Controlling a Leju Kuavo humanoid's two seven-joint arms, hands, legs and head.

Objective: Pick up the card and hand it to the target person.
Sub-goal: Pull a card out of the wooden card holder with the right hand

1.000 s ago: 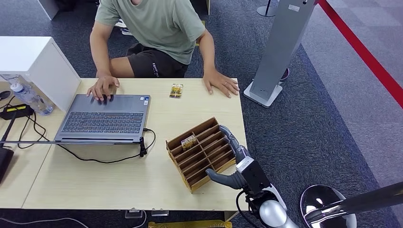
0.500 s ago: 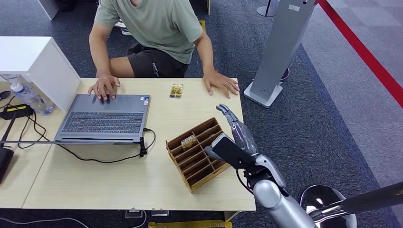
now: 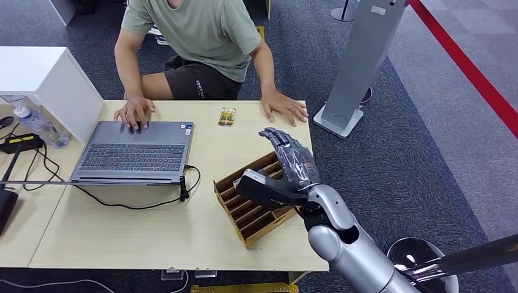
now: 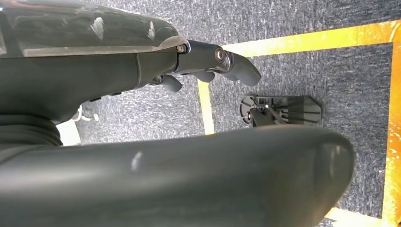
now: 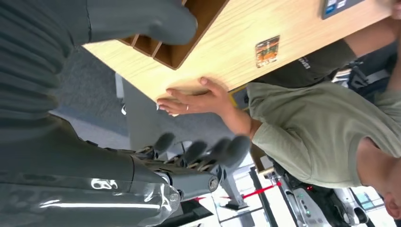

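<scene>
A: Hovering over the wooden rack (image 3: 253, 198), the right hand (image 3: 287, 163) has its dark fingers (image 3: 276, 138) stretched forward and apart, holding nothing; its thick grey thumb (image 3: 259, 186) sticks out sideways across the rack's slots.

B: And the left hand?

A: The left hand (image 4: 208, 64) hangs over grey carpet with yellow tape lines; its fingers are loosely apart and hold nothing.

B: Where is the card?

A: One card (image 3: 226, 116) lies flat on the pale wooden bench (image 3: 153, 235), near the far edge, between the person's two hands and well apart from the robot's hand. It is small, rectangular, yellowish with a printed face. In the right wrist view it is the same card (image 5: 267, 50), just beyond the rack's corner.

B: What is around it?

A: The person's hand (image 3: 284, 107) rests flat on the bench near its far right corner, beside the card. A grey laptop (image 3: 135, 152) sits open on the left with the person's other hand (image 3: 132, 112) on it, and a black cable (image 3: 140, 204) loops in front. The rack is a slotted box, set at an angle near the bench's right edge. Bare bench lies between the rack and the card. A grey stand (image 3: 360, 61) rises from the carpet to the right.
</scene>
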